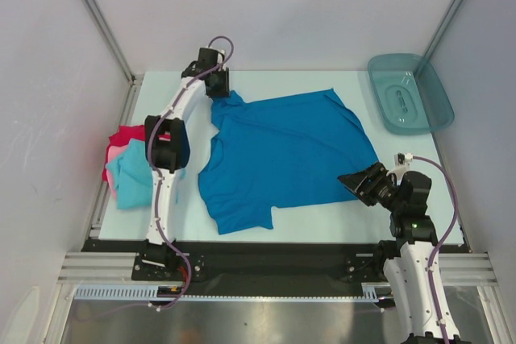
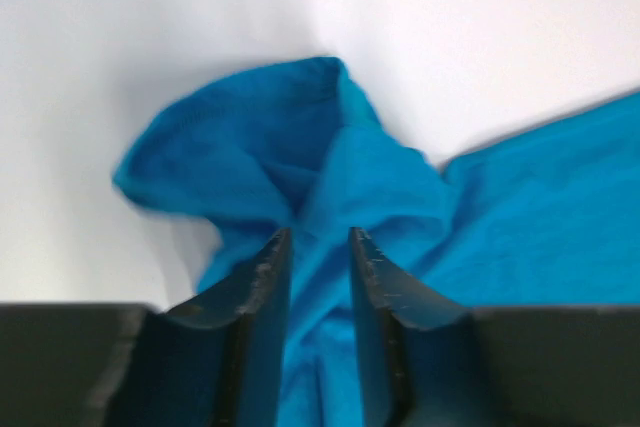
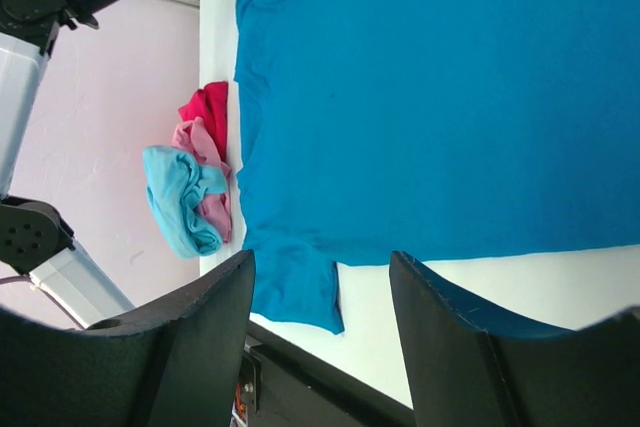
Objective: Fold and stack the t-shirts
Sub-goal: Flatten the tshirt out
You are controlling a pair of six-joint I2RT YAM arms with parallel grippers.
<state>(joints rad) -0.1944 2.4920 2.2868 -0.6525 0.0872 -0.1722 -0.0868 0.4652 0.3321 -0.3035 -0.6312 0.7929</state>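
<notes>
Flattening the medium blue t-shirt [image 1: 282,155] looks like the step in hand. It lies spread across the middle of the pale table [image 1: 339,221], mostly smooth, and no fold has been made yet.

The left gripper [image 1: 216,84] is at the shirt's far-left corner. In the left wrist view its fingers [image 2: 268,282] stand almost together with blue cloth below the narrow gap. The fabric rises toward them in a soft, puckered peak, but they are opening and do not hold that corner, which is probably a sleeve.

The right gripper [image 1: 360,181] sits at the shirt's near-right edge with its jaws spread wide and nothing between them. In the right wrist view the cloth lies flat below it.

The next move, as I judge it, calls for the left gripper to take the corner beneath it. That arm can then tension the shirt or carry one side over the other. A shallow pinch would slip, because the knit is thin and limp. A deep pinch could catch both layers.

The other three shirts are crumpled in a heap at the table's left edge, well apart from the blue one:

- The red t-shirt [image 1: 125,133] is farthest.
- The pink t-shirt [image 1: 115,153] is in the middle.
- The light turquoise t-shirt [image 1: 129,176] is nearest.

All three look matte and soft and are deeply creased. A teal translucent plastic tray [image 1: 429,110], rigid with rounded corners, sits at the far-right corner.
</notes>
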